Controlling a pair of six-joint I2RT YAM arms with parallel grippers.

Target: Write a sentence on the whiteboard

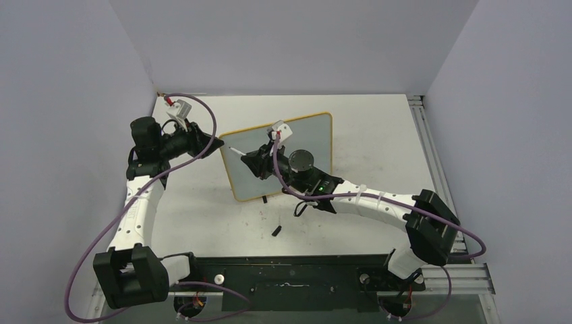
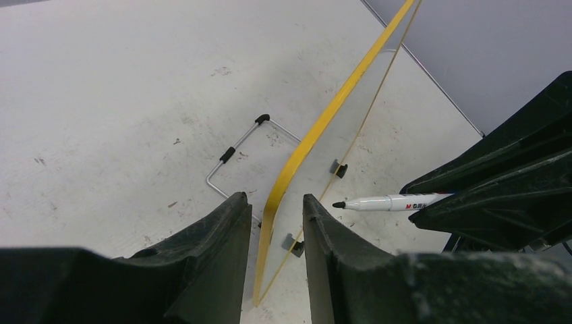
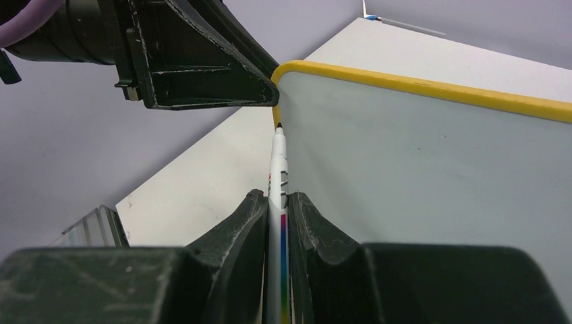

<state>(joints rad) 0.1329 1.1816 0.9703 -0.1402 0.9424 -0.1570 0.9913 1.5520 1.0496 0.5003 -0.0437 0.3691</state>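
The whiteboard (image 1: 310,135) (image 3: 418,175) stands upright near the table's middle, a yellow frame around a pale glossy face. My left gripper (image 1: 210,140) (image 2: 273,197) is open and straddles the frame's upper left corner (image 2: 317,128), with a narrow gap on each side. My right gripper (image 1: 255,160) (image 3: 273,194) is shut on a white marker pen (image 3: 278,162) (image 2: 391,202). The pen's black tip sits at the board's face, just below that corner. The sentence is not in view; the face that shows is bare.
A small black cap (image 1: 276,230) lies on the table in front of the board. The board's wire stand (image 2: 233,152) rests on the table behind it. Grey walls close in on the left, back and right, and an aluminium rail (image 1: 432,148) runs along the right edge.
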